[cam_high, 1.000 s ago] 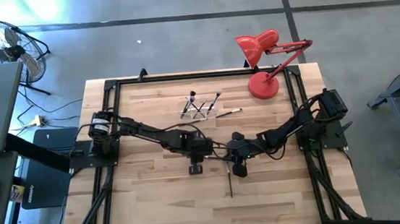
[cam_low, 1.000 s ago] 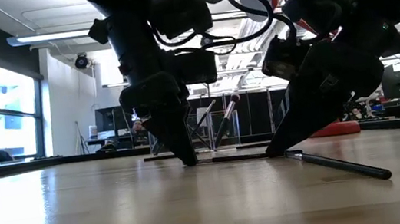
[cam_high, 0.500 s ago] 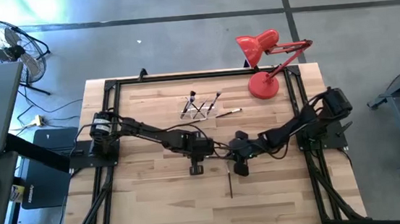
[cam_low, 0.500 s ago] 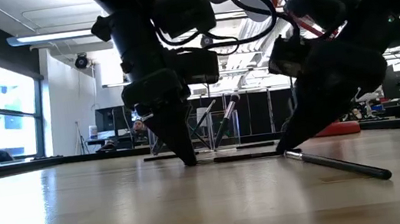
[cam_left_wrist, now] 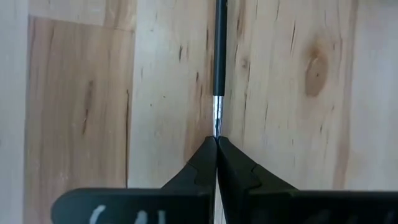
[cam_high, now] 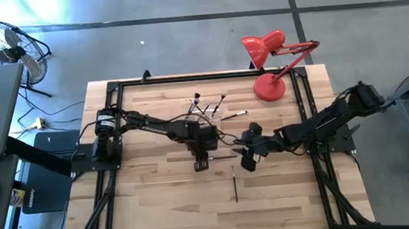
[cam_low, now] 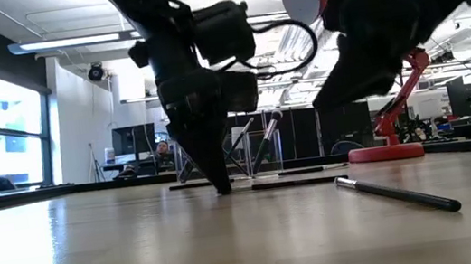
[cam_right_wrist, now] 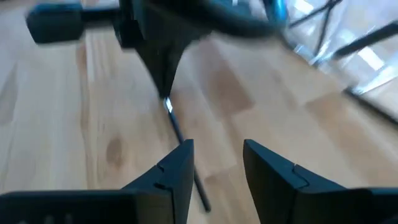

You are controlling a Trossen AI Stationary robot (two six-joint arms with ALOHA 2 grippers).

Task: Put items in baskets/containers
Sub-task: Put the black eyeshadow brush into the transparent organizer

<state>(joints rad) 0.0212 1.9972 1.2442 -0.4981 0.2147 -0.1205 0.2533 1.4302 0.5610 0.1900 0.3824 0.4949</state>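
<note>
**Makeup brushes and clear holder — table stock at this moment**

Makeup brush, pinched: a thin dark-handled brush with a silvery ferrule, lying flat on the wooden table near its middle. The left gripper is clenched on the ferrule end, fingertips down at the board; the low view shows its fingers meeting in a single point on the wood.

Right gripper: released, fingers spread and holding nothing. It sits raised above the table just beside the left gripper, on the right arm's side, looking along the same brush toward the other gripper.

Loose brush, near edge: lies alone on the boards, nearer the table's front edge than the grippers. In the low view it rests flat as a dark rod.

Clear holder: stands toward the far side of the table, behind the grippers, with several brushes leaning crossed in it. One more brush lies flat just beside it.

Red desk lamp: round base at the far right corner of the table, well apart from the holder.
</note>
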